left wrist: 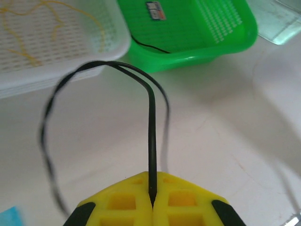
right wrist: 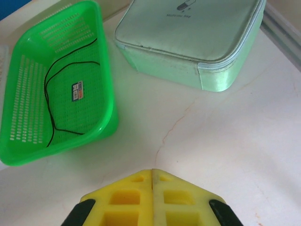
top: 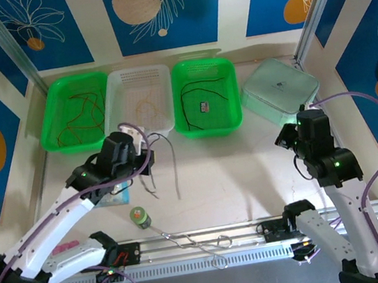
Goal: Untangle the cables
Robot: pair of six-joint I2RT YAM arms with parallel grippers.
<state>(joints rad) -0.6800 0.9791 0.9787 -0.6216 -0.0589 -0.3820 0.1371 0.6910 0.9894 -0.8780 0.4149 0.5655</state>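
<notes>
My left gripper [top: 139,138] [left wrist: 153,182] is shut on a black cable [left wrist: 151,122] just in front of the white tray [top: 137,70]. The cable loops out ahead of the jaws, and its ends hang down to the table [top: 174,168]. Red cables [top: 73,119] lie in the left green tray [top: 49,122]. A yellow-tan cable [top: 143,106] [left wrist: 28,56] lies in the white tray. Another black cable [top: 187,103] [right wrist: 47,89] lies in the right green tray [top: 209,133] [right wrist: 106,70]. My right gripper [top: 288,134] [right wrist: 153,172] is shut on nothing, over bare table right of that tray.
A pale green zip case [top: 279,90] [right wrist: 188,33] sits at the back right. A small green tape roll [top: 140,216] and a bent silver wire [top: 196,242] lie near the front rail [top: 212,258]. A blue scrap [top: 115,195] lies under the left arm.
</notes>
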